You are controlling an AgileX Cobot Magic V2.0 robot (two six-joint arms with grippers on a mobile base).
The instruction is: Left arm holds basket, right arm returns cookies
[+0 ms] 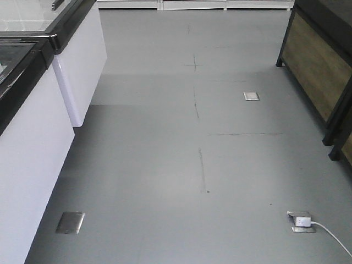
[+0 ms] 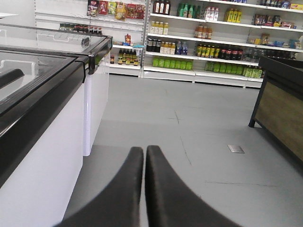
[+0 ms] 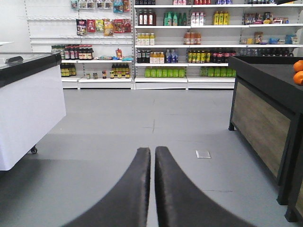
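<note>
The basket and the cookies are out of view in every frame. In the left wrist view my left gripper [image 2: 144, 149] is shut with nothing between its black fingers, pointing down a grey shop aisle. In the right wrist view my right gripper [image 3: 152, 150] is likewise shut and empty, aimed at the same aisle. Neither arm appears in the front view, which shows mostly bare grey floor.
White chest freezers [image 1: 33, 137] with black rims line the left side. A dark wooden display stand [image 1: 319, 71] stands on the right, with oranges [image 3: 298, 72] on top. Stocked shelves [image 3: 184, 42] fill the far wall. A floor socket with a white plug and cable [image 1: 302, 221] lies at the lower right.
</note>
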